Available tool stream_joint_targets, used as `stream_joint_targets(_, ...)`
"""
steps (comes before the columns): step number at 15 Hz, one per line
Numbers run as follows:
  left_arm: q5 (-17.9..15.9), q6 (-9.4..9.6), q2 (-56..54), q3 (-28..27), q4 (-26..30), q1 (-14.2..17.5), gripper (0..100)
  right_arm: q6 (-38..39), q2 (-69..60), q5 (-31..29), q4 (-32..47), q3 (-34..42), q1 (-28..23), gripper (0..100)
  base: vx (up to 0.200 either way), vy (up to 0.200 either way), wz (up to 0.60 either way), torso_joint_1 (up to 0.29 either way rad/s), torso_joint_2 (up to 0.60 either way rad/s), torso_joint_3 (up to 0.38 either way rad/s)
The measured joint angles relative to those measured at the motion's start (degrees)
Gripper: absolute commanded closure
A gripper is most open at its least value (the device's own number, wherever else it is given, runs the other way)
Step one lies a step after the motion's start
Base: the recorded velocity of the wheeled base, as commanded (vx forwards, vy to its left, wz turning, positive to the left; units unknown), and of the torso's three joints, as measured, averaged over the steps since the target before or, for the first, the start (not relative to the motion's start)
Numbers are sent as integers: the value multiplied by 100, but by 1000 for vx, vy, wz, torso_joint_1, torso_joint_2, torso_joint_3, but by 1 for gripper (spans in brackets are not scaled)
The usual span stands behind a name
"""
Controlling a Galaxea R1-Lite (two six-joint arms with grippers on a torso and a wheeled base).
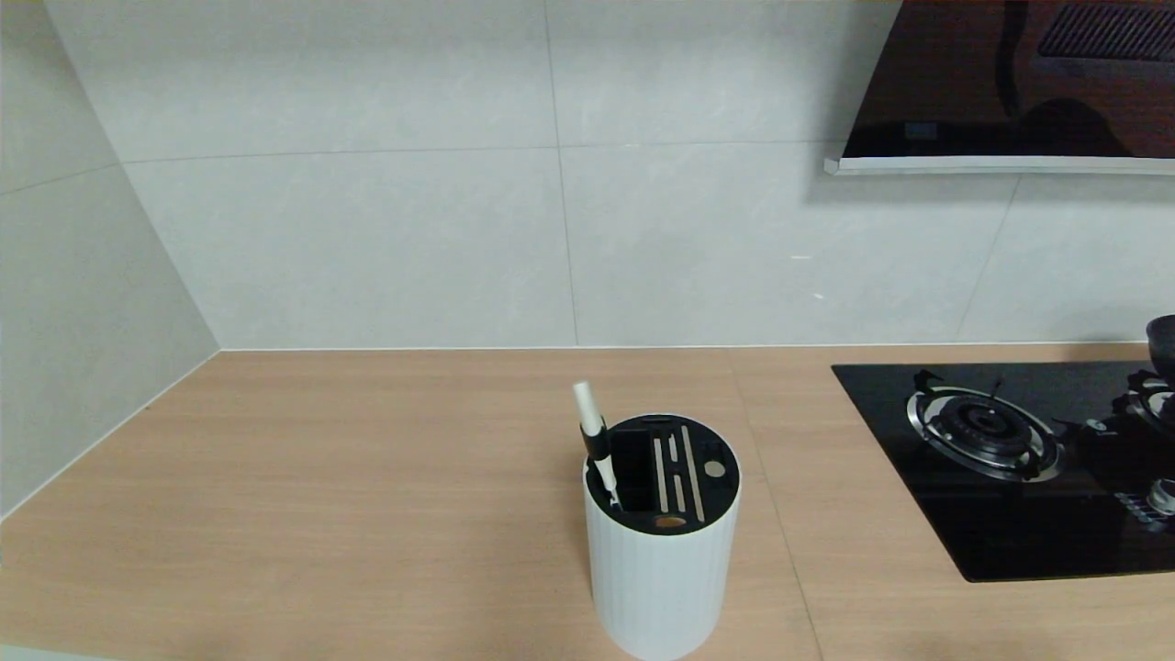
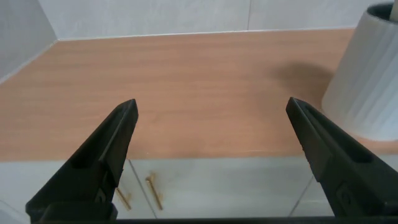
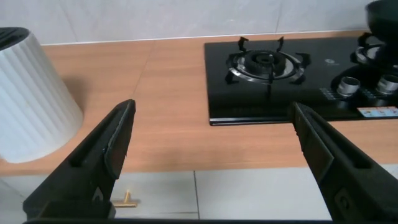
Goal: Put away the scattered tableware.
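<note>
A white ribbed utensil holder (image 1: 663,569) with a black slotted top stands near the front of the wooden counter (image 1: 367,477). One utensil with a white handle and black collar (image 1: 592,431) sticks up out of its left slot. The holder's side also shows in the left wrist view (image 2: 367,74) and the right wrist view (image 3: 31,93). My left gripper (image 2: 211,118) hangs open at the counter's front edge, left of the holder, holding nothing. My right gripper (image 3: 211,118) is open too, off the front edge between the holder and the stove, with nothing between its fingers.
A black glass gas stove (image 1: 1019,459) with burners takes up the counter's right side, and a dark pot (image 1: 1162,340) sits at its far right. A range hood (image 1: 1010,92) hangs above. Tiled walls close the back and left. Cabinet fronts with brass handles (image 2: 152,190) lie below the edge.
</note>
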Motion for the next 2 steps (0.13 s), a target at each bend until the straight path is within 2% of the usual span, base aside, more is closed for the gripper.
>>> stream_joint_targets(2,1,-4,0,0,-1,0,0,2,0,11,1,0,5,0,0,0,0,0,0,0)
